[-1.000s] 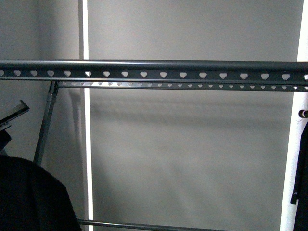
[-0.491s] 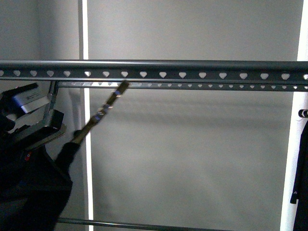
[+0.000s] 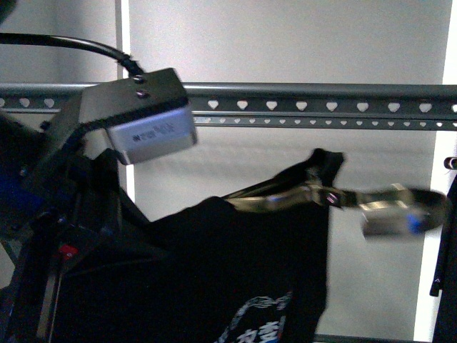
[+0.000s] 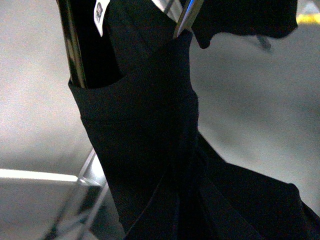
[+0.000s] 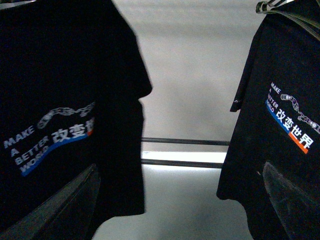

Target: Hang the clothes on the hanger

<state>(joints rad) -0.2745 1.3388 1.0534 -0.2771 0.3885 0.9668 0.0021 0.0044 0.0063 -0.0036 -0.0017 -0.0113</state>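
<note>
The clothes, a black shirt with a white and blue print, hang on a shiny wire hook-hanger below the rail. Its blurred hook points right. The hanger, a dark grey rack rail with heart-shaped holes, runs across the top. My left arm fills the left. My left gripper is shut on the clothes, its fingers hidden by fabric. My right gripper is open and empty, with the clothes beside one finger.
A second black shirt with the same print hangs beside my right gripper's other finger; it shows at the right edge in the front view. A low rack bar crosses behind. Grey wall fills the background.
My left arm has risen into view and carried the clothes up and to the right. The wire hook swung from pointing up at the rail to lying out to the right.
</note>
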